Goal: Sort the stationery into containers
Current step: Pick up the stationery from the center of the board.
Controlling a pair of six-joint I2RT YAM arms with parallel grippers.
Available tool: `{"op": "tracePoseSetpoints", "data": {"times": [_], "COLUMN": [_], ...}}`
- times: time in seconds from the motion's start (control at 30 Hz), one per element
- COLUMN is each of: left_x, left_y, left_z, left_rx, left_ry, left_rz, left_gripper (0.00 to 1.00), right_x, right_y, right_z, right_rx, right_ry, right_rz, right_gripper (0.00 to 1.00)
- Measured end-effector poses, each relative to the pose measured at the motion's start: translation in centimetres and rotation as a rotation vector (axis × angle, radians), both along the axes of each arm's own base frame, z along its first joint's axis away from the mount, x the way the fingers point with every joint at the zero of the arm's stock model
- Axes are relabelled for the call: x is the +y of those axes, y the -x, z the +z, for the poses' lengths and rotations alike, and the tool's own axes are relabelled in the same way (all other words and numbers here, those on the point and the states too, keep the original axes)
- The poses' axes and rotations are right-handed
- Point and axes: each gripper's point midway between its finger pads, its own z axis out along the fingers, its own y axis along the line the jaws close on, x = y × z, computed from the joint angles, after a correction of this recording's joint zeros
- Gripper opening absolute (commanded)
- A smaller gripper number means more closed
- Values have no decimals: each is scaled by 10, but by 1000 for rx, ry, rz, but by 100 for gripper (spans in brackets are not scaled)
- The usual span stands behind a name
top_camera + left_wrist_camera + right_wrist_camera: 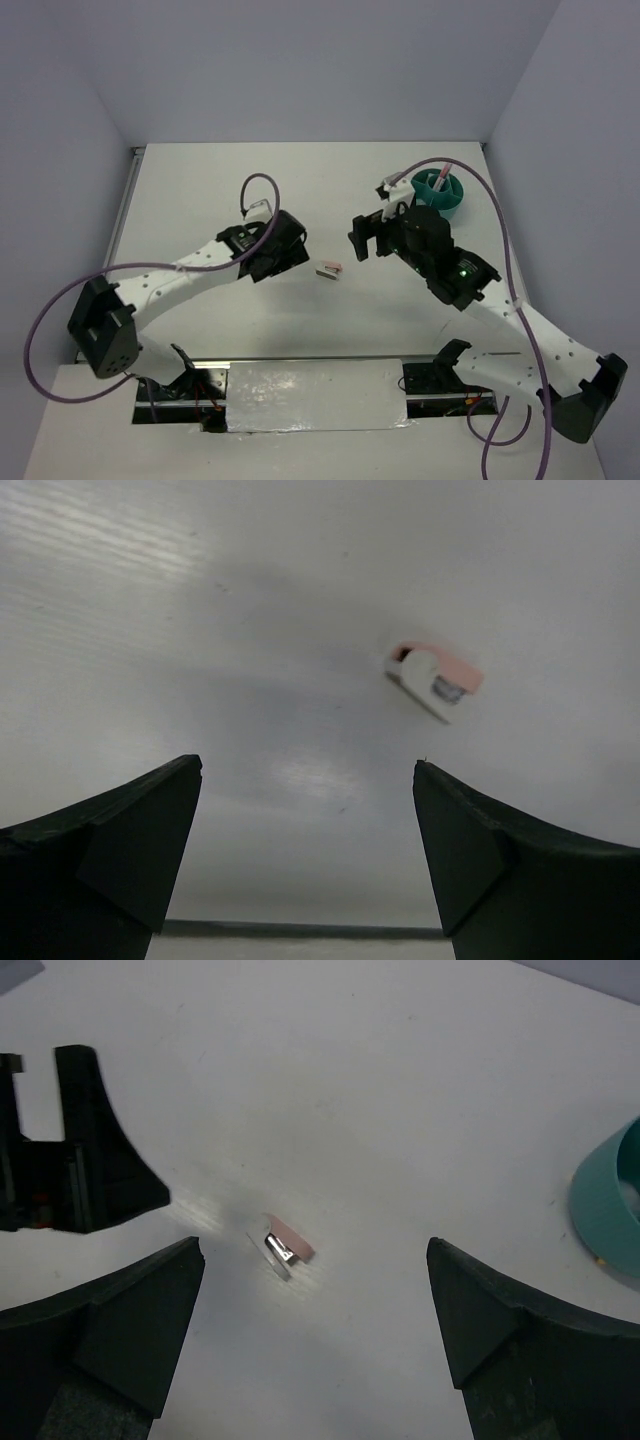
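The left tool (308,770) hangs wide open and empty over the worktop (150,630), with the short pink stub (435,680) lying loose to its right. The right tool (315,1250), equally spread and empty, hovers to the right of that stub. At its 3 o'clock stands the teal organiser (455,200) with the thin pink pen (443,172) already inside. The stub seems to be the only piece left out.

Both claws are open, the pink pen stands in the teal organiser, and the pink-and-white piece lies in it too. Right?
No: the pink-and-white piece lies on the table between the claws, outside the teal organiser, as the top external view shows. The left claw and right claw are open; the pink pen stands in the organiser.
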Motion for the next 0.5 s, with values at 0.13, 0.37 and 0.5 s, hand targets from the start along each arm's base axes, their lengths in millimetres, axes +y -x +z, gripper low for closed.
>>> {"op": "tracePoseSetpoints", "data": {"times": [0.13, 0.37, 0.5], "left_x": [-31, -60, -79], "left_y": [-26, -44, -55], "left_z": [2, -42, -60], "left_rx": [17, 139, 194], "left_ry": [72, 69, 66], "left_rz": [130, 273, 292], "left_gripper": [99, 98, 96], "right_x": [-14, -21, -18], "right_y": [13, 29, 34], "right_z": [17, 5, -13], "right_rx": [-19, 19, 62], "right_ry": [-79, -115, -101], "right_rz": [-44, -46, -26], "right_gripper": [100, 100, 100]}}
